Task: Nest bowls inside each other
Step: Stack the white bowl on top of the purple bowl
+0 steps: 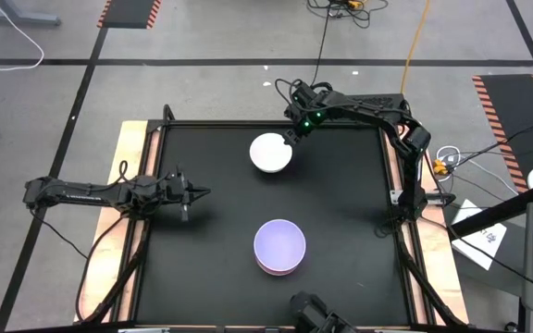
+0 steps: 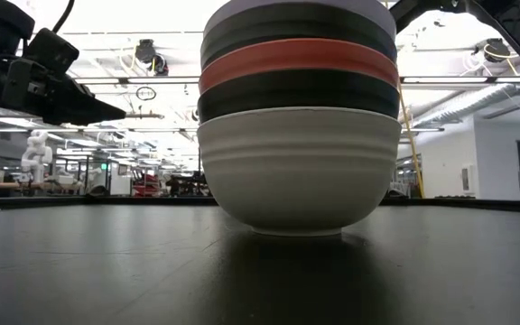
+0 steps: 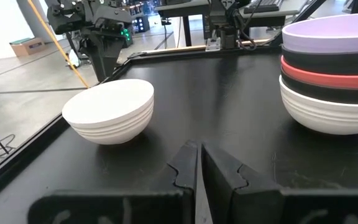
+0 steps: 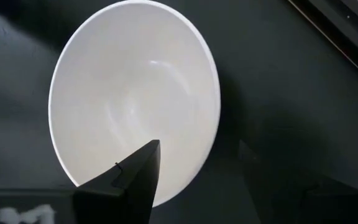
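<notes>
i had the right gripper [image 1: 290, 137] open astride the lone white bowl's [image 1: 271, 153] rim near the desk's [image 1: 340, 213] far edge, ready to lift it onto the stack [image 1: 279, 246] (lavender on top); left gripper [image 1: 191, 193] waited closed, left edge.

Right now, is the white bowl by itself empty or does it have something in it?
Empty. The lone white bowl sits upright, and the right wrist view shows only its bare white inside, with one of the right gripper's fingers over its rim.
</notes>
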`<action>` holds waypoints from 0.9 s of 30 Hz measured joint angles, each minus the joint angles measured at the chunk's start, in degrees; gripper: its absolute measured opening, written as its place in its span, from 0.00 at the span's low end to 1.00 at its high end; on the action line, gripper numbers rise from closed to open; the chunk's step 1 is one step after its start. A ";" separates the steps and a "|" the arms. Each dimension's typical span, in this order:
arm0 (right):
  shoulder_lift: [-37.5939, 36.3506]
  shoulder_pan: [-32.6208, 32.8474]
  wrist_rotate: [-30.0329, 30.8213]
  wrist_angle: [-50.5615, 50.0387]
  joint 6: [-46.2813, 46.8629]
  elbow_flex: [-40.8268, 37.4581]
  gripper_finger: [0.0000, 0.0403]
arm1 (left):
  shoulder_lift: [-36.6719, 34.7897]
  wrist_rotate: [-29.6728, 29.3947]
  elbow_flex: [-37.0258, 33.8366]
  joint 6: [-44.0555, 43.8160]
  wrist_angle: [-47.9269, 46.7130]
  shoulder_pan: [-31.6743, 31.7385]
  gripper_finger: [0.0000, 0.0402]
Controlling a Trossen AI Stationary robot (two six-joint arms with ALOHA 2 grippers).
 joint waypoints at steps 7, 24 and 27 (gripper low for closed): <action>0.81 0.60 0.28 -0.23 0.00 0.00 0.53 | 0.01 0.02 -0.01 0.52 0.00 0.00 0.06; 6.93 2.04 2.84 -1.77 -4.37 3.58 0.45 | 0.00 0.04 0.01 0.78 -1.33 0.00 0.06; 6.93 2.36 2.84 -1.61 -4.37 4.15 0.39 | -0.01 0.04 0.00 0.79 -1.44 0.00 0.06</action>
